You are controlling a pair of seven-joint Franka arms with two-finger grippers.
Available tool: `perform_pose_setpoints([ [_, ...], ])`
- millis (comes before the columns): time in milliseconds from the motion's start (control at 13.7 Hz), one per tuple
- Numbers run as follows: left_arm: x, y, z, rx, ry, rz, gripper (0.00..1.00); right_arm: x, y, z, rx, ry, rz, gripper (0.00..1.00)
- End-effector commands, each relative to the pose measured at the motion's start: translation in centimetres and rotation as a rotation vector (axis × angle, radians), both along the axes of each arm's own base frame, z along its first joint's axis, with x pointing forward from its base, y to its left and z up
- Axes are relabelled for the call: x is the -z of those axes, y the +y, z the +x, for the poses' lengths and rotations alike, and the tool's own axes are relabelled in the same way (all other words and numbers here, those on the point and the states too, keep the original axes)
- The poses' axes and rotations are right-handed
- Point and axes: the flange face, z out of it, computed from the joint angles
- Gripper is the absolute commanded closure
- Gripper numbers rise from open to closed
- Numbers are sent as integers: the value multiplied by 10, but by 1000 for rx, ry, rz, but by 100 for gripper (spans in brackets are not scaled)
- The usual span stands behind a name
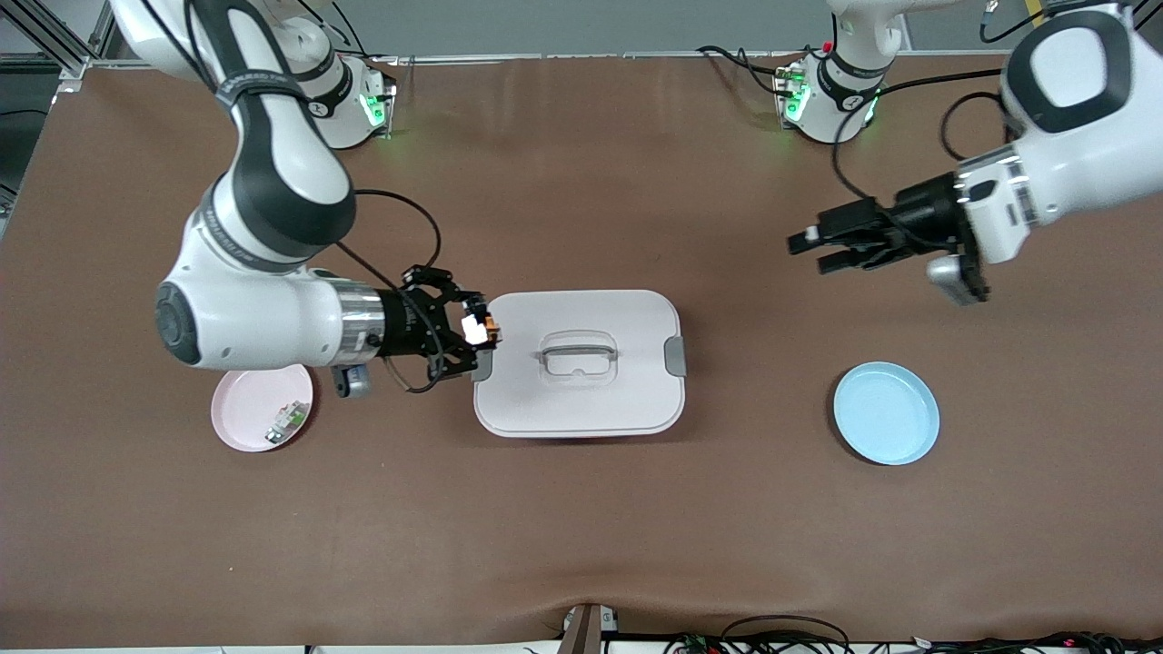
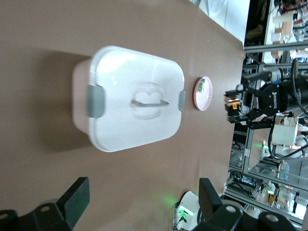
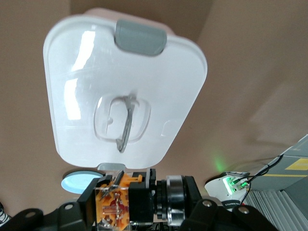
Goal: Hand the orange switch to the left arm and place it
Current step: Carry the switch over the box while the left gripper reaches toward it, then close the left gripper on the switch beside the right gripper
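My right gripper [image 1: 483,331] is shut on the orange switch [image 1: 479,327] and holds it in the air over the edge of the white box [image 1: 581,363] at the right arm's end. In the right wrist view the switch [image 3: 130,202] shows black with orange and clear parts between the fingers, with the box lid [image 3: 120,82] below. My left gripper [image 1: 822,252] is open and empty, up in the air above the bare table toward the left arm's end. The left wrist view shows the box [image 2: 130,98] and, farther off, the right gripper with the switch [image 2: 233,104].
A pink plate [image 1: 241,413] with a small white-and-green component [image 1: 289,420] lies beside the box at the right arm's end. A blue plate [image 1: 886,411] lies at the left arm's end, nearer the front camera than the left gripper.
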Motion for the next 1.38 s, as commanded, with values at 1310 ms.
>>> perform_pose_setpoints([
  [1310, 11, -211, -20, -332, 173, -141, 0, -65, 112, -50, 103, 8, -11, 100],
])
